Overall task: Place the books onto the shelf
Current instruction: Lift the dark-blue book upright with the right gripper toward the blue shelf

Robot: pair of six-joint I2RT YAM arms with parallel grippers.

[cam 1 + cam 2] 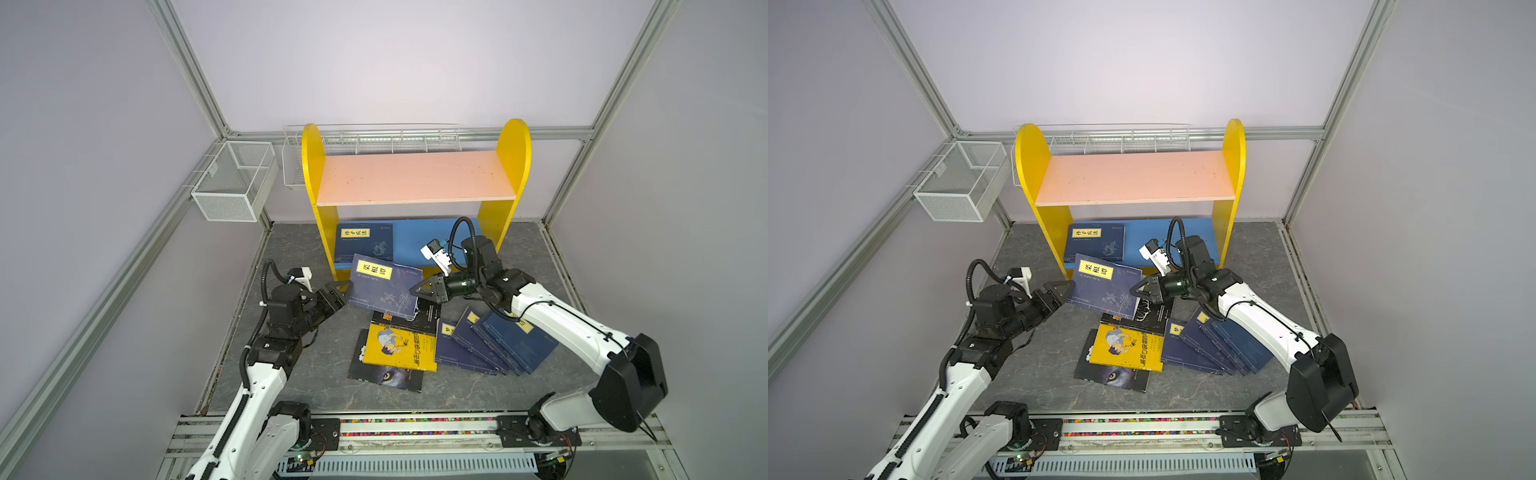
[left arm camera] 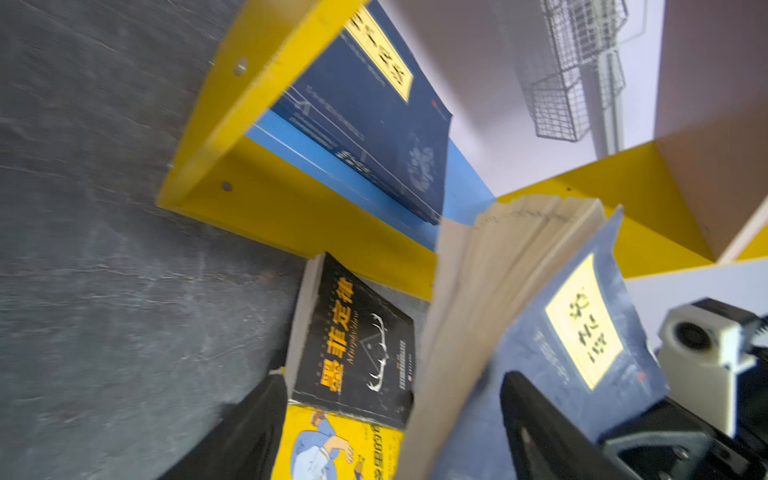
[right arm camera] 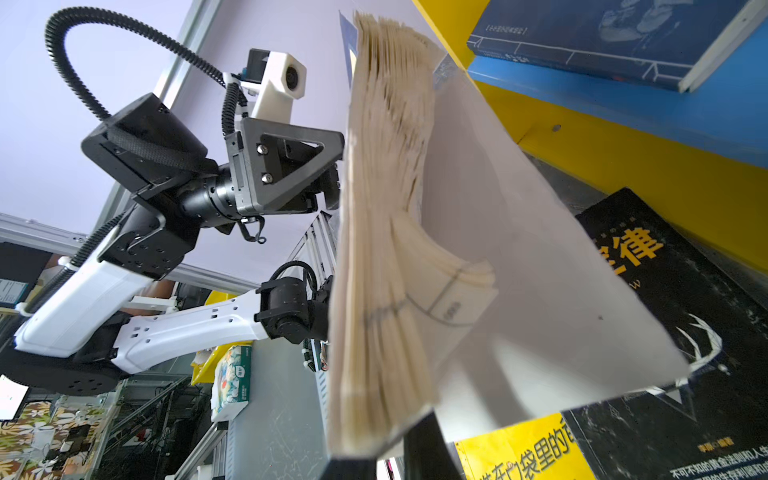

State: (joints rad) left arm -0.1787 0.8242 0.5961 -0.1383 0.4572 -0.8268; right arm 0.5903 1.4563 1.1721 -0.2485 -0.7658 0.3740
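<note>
A navy book (image 1: 384, 291) with a yellow label hangs tilted in front of the shelf (image 1: 415, 176), above the pile. My right gripper (image 1: 415, 291) is shut on its right edge; the right wrist view shows the page block (image 3: 395, 249) pinched in that gripper (image 3: 386, 457). My left gripper (image 1: 341, 293) is open at the book's left corner, its fingers (image 2: 257, 415) spread wide on either side of the edge. Another navy book (image 1: 363, 241) lies flat on the blue lower board (image 1: 424, 245). On the floor lie a black book (image 1: 419, 318), a yellow one (image 1: 399, 347), a wolf-eye one (image 1: 386, 378) and several navy ones (image 1: 498, 345).
A white mesh basket (image 1: 232, 183) hangs on the left wall, and a wire rack (image 1: 374, 139) runs behind the shelf's top. The pink upper board carries nothing. The arms' base rail (image 1: 415, 428) crosses the front edge.
</note>
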